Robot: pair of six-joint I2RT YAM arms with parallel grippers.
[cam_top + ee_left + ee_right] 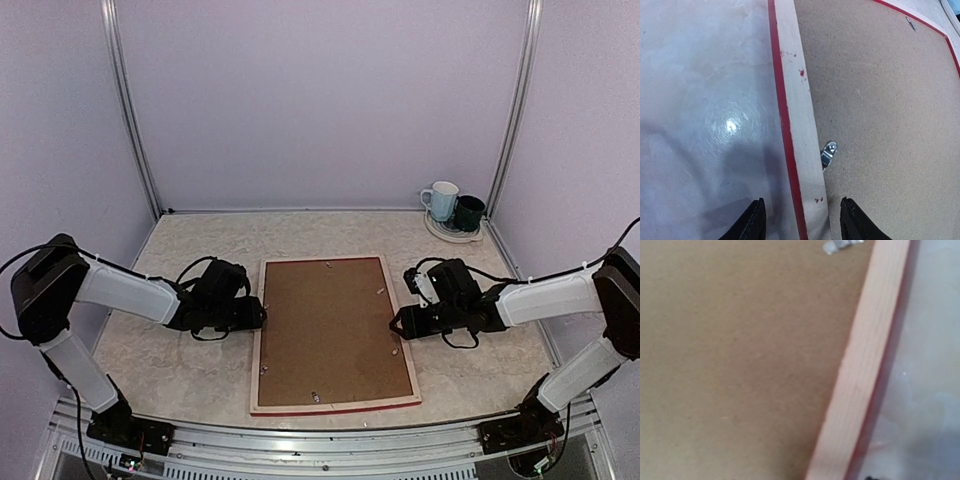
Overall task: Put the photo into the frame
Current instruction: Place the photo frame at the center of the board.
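Both arms close in on the frame [330, 405], which lies face down at the middle of the table [200, 250], its pale wooden back up, a thin red line showing along the edges and the brown backing board [328, 330] seated inside it. My left gripper [802, 202] straddles the left rail, fingers [754, 222] apart, one either side of the wood and gripping nothing, just short of a small metal tab [828, 152]. My right gripper [400, 322] sits at the opposite rail; its fingers are apart. The photo is nowhere in view, and I cannot say whether it lies under the board. I judge this to be the approach to a two-sided hold on the frame. The next move calls for both arms to clamp squarely on the thin rails and move evenly. Two mugs [452, 207] stand at the far right corner.
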